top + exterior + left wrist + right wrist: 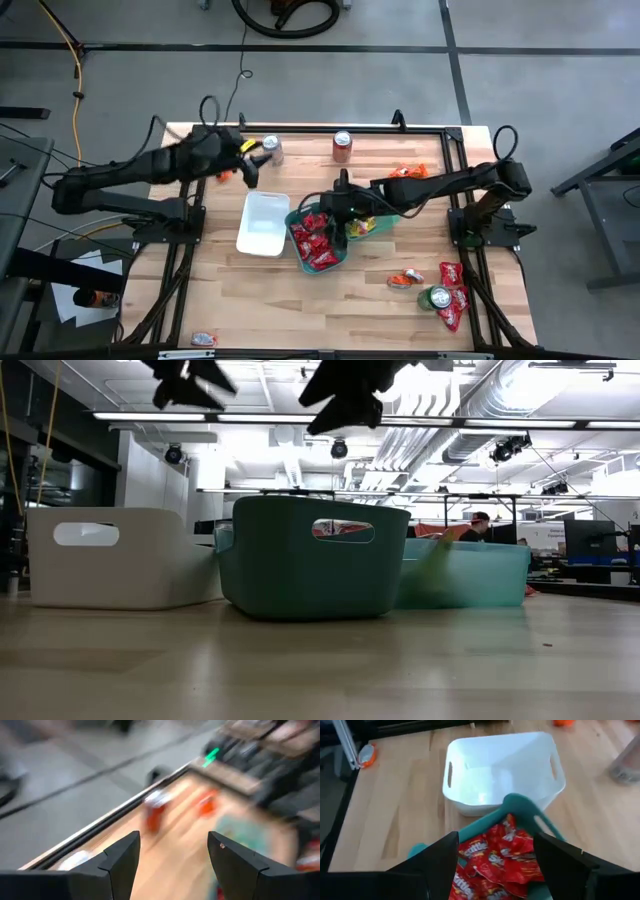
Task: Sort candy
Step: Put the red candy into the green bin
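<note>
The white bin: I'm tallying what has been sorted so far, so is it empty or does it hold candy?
Empty. The white bin shows only its bare floor, while the red packets fill the teal bin beside it.

I see a white bin point(262, 223) beside a teal bin point(300, 262), and three cans point(342, 146) on the tabletop point(270, 300).

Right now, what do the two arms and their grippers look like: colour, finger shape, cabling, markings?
Both arms are dark, near black, jointed links. The left arm carries a yellow patch by its gripper. The right arm has a black cable loop over its base. The left gripper and right gripper show flat, angular matte black fingers. No lettering is readable on the arms or grippers.
</note>
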`<state>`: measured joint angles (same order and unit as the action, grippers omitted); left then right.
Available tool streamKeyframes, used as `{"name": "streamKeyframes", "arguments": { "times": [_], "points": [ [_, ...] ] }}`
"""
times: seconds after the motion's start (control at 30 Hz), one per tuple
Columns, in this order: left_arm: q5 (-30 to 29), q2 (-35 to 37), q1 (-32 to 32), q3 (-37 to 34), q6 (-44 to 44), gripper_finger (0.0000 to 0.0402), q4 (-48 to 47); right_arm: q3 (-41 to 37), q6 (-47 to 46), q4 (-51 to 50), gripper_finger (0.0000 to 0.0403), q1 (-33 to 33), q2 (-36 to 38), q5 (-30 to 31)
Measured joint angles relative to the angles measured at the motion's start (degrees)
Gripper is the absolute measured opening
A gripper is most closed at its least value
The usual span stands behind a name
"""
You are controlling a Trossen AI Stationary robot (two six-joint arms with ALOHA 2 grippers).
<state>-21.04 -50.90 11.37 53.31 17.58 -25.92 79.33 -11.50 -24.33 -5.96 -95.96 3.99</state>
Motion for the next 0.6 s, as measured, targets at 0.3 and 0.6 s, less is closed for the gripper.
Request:
{"name": "streamKeyframes", "arguments": {
  "times": [0.3,0.6],
  "points": [
    [-2.4,-18.1,23.8,13.5,-3.0,0.0220,-33.2,5.5,-0.3,-3.2,0.0252,4.6,0.1,3.8],
    [-4.6,-32.7,41.0,6.0,1.3,0.0220,-30.2,5.6,-6.6,-5.2,0.0252,5.6,0.1,1.8]
  ]
}}
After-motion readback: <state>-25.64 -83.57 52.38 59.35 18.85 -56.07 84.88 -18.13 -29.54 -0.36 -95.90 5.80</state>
